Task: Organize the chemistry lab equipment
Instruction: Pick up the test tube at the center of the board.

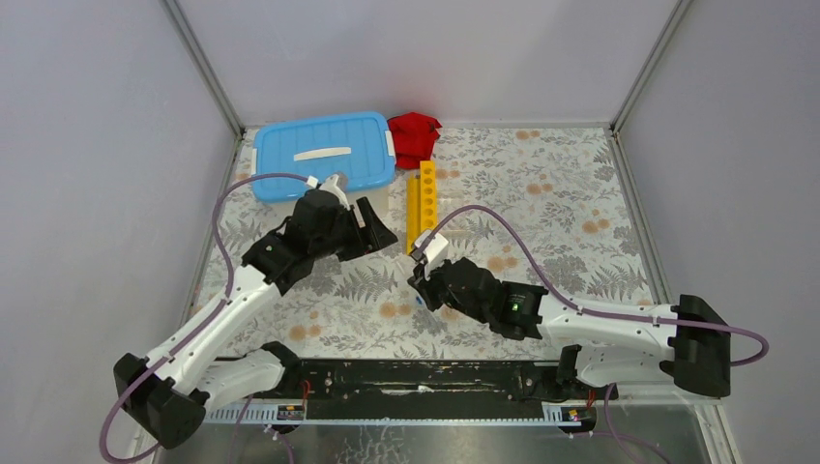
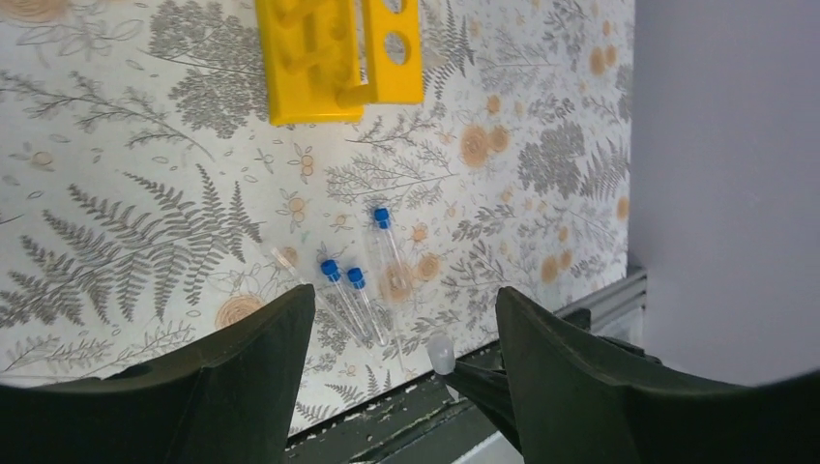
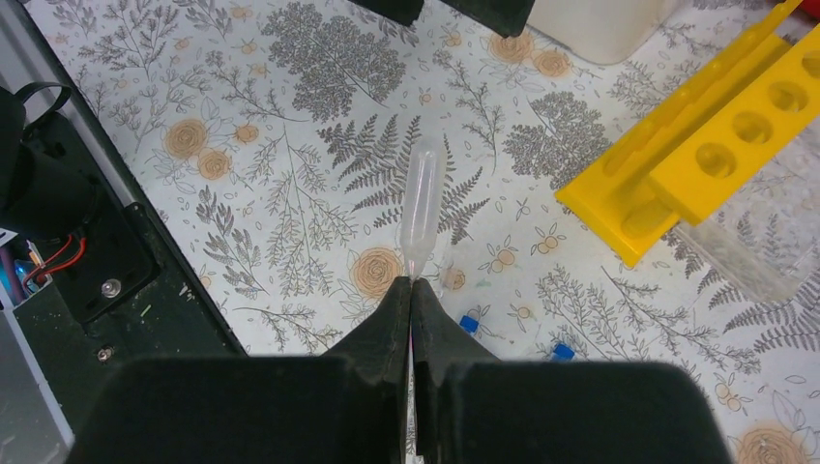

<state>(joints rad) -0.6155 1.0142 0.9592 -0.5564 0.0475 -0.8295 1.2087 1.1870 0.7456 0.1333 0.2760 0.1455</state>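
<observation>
Early: 3 blue-capped tubes point(image 2: 366, 304) lie loose (yellow rack point(image 3: 735, 126) looks unfilled); right hand point(image 3: 411, 285) pinches a clear dropper point(image 3: 423, 198), left hand point(image 2: 404, 300) spread.

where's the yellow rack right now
In the top view the yellow rack lies mid-table, just right of the blue-lidded tub, with the red cloth beyond its far end.

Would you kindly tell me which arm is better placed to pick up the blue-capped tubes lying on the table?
Left. The left claw is open and sits above the three blue-capped tubes. The right claw is shut on a clear plastic tube, so it is not free.
</observation>
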